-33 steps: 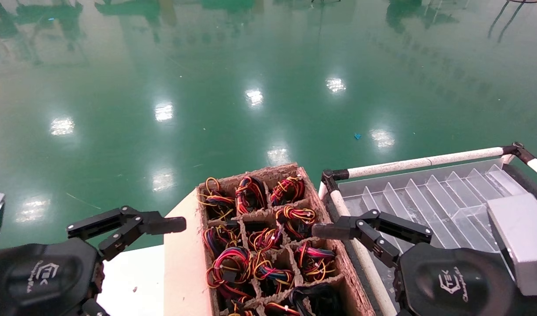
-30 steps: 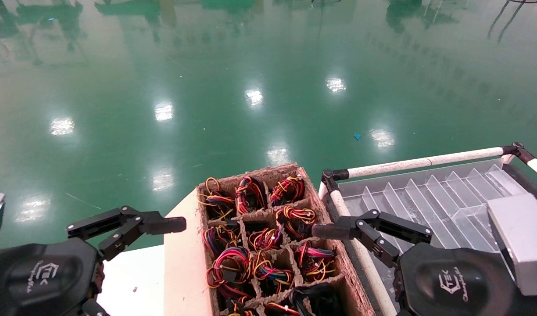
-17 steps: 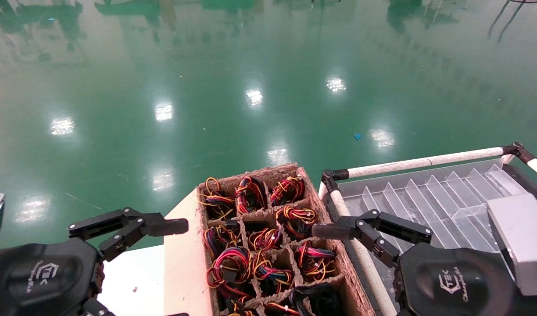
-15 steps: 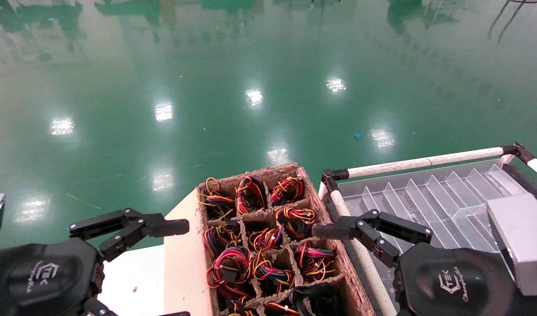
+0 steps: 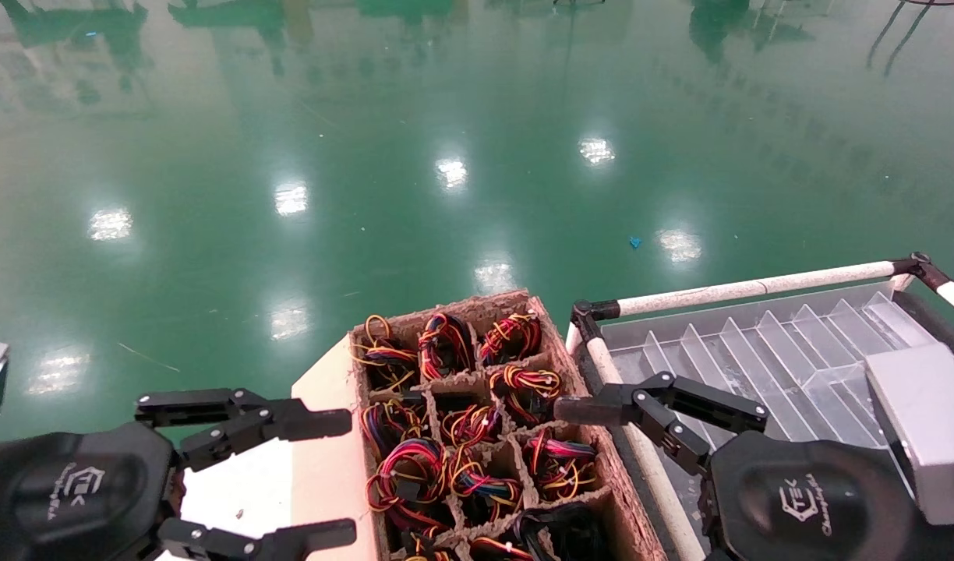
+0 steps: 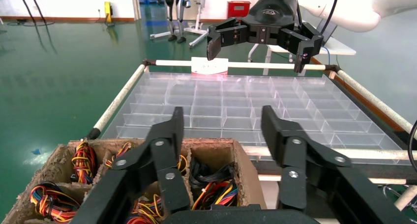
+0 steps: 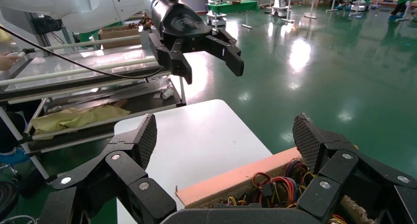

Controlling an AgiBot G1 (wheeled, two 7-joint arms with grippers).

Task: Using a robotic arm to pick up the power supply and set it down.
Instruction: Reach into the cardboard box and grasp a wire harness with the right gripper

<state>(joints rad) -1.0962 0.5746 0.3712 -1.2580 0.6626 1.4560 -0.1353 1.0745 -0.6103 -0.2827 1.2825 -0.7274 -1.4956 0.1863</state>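
Left claw [image 5: 346, 478]: closing, fingers [image 6: 166, 150] partly open, hovering over the white table [image 5: 235, 483] just left of the cardboard tray [image 5: 551, 327].
Right claw [image 7: 226, 133]: released, fingers [image 7: 309, 138] wide apart, held above the right rim of the cardboard tray, beside the clear divider tray [image 5: 757, 351].
Cardboard tray: compartments filled with coiled red, yellow and black wire bundles [image 5: 403, 467].
Clear divider tray: sits in a frame with white rails [image 5: 750, 288], right of the cardboard tray.
Grey block [image 5: 925, 428]: at the right wrist, over the divider tray.
Power supply: where it lies cannot be told from these views.
Floor [image 5: 446, 117]: glossy green.
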